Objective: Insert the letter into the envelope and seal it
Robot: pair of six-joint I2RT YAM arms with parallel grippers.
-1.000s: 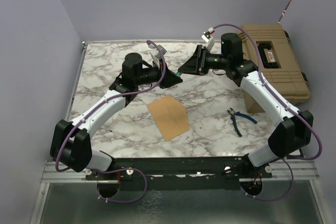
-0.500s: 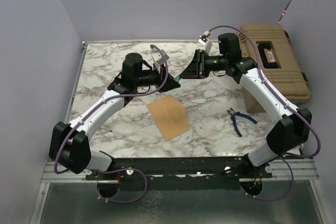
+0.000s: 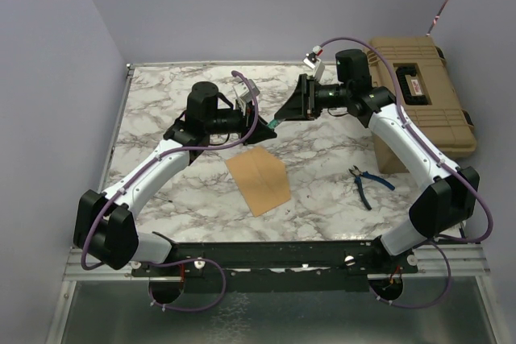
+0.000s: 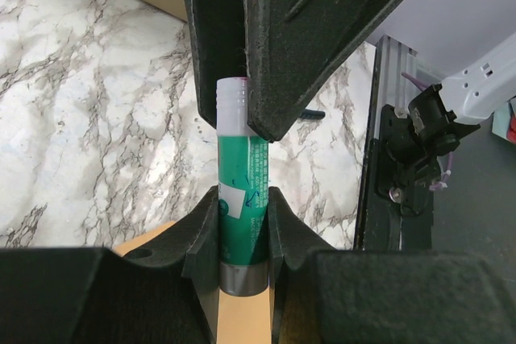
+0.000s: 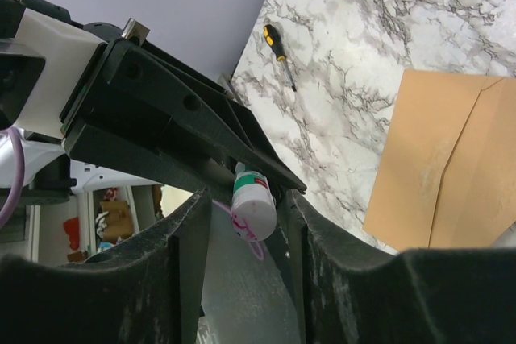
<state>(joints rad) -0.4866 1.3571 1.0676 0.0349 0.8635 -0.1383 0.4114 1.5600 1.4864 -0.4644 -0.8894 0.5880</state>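
Observation:
The orange-brown envelope (image 3: pixel 258 180) lies flat in the middle of the marble table, also in the right wrist view (image 5: pixel 451 167) and under my left jaws (image 4: pixel 242 320). The letter is out of view. Above the table, my left gripper (image 3: pixel 268 125) (image 4: pixel 242 199) is shut on a green glue stick (image 4: pixel 243 199), which points at the right arm. My right gripper (image 3: pixel 284 110) (image 5: pixel 246 207) stands open around the stick's white cap (image 5: pixel 254 217), with a gap showing beside the cap.
A tan hard case (image 3: pixel 419 94) stands at the table's right edge. Blue-handled pliers (image 3: pixel 367 183) lie in front of it. A yellow-and-black screwdriver (image 5: pixel 278 50) lies on the marble under my left arm.
The two grippers have closed in on each other above the table, and the right jaws now stand slightly narrower around the cap. The envelope has not moved.

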